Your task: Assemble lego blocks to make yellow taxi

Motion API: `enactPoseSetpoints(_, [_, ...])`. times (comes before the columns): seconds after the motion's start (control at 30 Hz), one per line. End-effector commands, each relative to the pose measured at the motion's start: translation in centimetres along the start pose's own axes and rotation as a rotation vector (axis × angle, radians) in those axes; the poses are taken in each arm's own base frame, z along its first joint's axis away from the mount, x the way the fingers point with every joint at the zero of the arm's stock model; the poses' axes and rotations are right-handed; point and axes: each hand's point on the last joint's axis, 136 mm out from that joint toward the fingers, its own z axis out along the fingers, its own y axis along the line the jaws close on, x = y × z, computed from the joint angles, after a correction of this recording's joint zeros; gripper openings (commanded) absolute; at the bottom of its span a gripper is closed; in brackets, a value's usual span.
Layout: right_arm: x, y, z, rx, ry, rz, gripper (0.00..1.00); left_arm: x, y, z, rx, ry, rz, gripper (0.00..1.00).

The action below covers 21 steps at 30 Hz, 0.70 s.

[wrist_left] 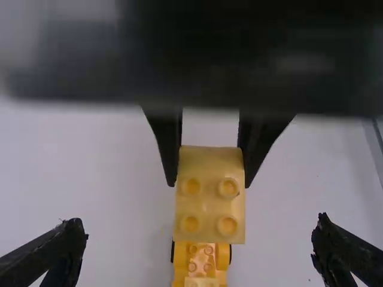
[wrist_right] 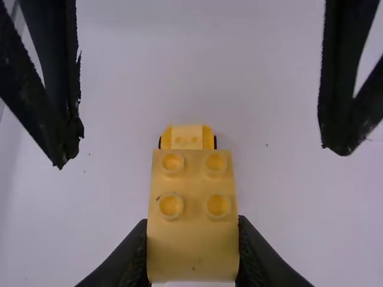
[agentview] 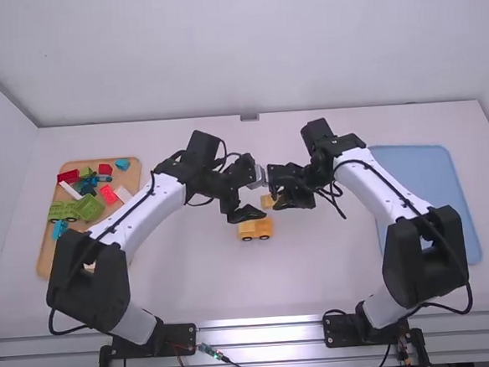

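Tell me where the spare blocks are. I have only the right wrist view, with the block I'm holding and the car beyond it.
Observer: The high view shows the spare blocks at the left side of the table, on a tan board.

Operator: Good. My block hides most of the car. How does the car stand?

Observer: In the high view it stands upright on the table, with two black wheels showing along the side nearer the robot.
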Motion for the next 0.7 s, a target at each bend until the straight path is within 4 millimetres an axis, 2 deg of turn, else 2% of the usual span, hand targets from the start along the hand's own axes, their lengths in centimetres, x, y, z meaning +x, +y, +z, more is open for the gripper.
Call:
enactPoseSetpoints(0.0, [-1.0,0.7,-0.1,-0.013,-0.032,-0.034,0.00,0.1,-0.1,0.5,-0.004,0.030,0.021,0.99])
enactPoseSetpoints(0.23, [-1.0,0.4,-0.3,-0.003,-0.048,-0.046,0.00,-0.4,0.6,0.3,-0.025,0.000,0.041,0.99])
enactPoseSetpoints(0.3, [-1.1,0.0,-0.7,0.006,-0.083,-0.036,0.00,-1.1,0.2,-0.1,0.010,-0.057,0.098,0.99])
enactPoseSetpoints(0.4, [-1.4,-0.1,-1.4,0.008,-0.138,-0.040,0.00,-1.3,0.2,-0.7,0.025,-0.095,0.089,0.99])
enactPoseSetpoints(0.57, [-1.6,0.7,-2.8,-0.013,-0.235,-0.086,0.00,-1.7,-0.2,-1.1,0.068,-0.217,0.099,0.99])
enactPoseSetpoints(0.67, [-1.6,0.8,-2.9,-0.015,-0.240,-0.089,0.00,-1.7,-0.5,-0.7,0.077,-0.256,0.111,0.99])
